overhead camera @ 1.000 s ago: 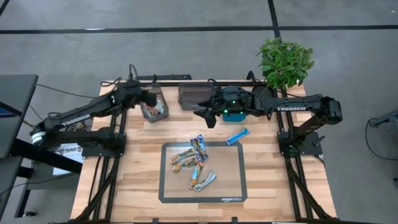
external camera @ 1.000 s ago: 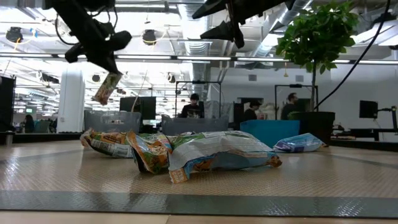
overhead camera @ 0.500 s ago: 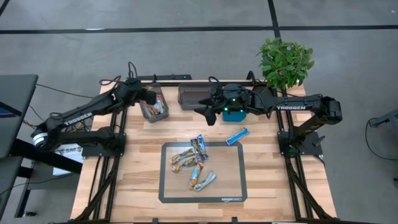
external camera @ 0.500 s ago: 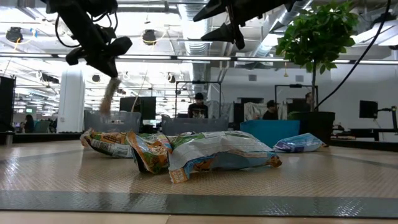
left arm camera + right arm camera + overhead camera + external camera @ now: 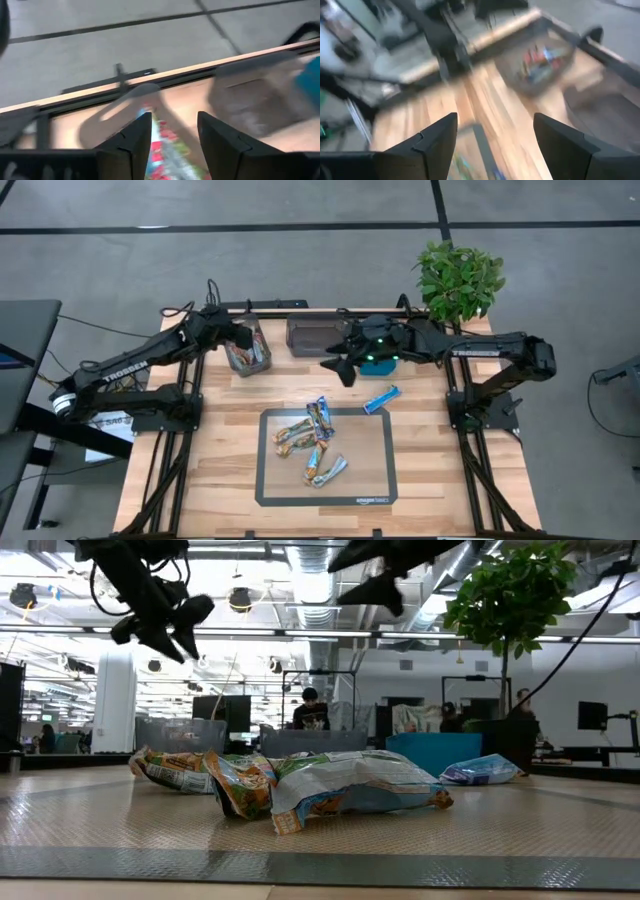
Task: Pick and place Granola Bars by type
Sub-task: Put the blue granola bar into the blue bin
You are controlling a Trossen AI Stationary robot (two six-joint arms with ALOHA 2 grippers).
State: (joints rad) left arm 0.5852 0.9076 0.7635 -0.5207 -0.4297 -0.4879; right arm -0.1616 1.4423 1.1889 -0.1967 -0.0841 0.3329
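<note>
Dark left pincer (image 5: 243, 337) hangs spread above a clear bin (image 5: 248, 350).

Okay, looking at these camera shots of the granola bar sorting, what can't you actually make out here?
- Bars inside the left bin: too small in the high view, motion-blurred in both wrist views; count and type unclear.
- Middle grey bin: contents too dark and small in the high view.
- Blue bin: mostly hidden under the right gripper.
- Pile on the mat: bars overlap in both fixed views.

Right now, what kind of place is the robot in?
Probably a big open lab or office. Behind the wooden table the low view shows people at desks, bright ceiling lights and pipes, and a potted plant.
</note>
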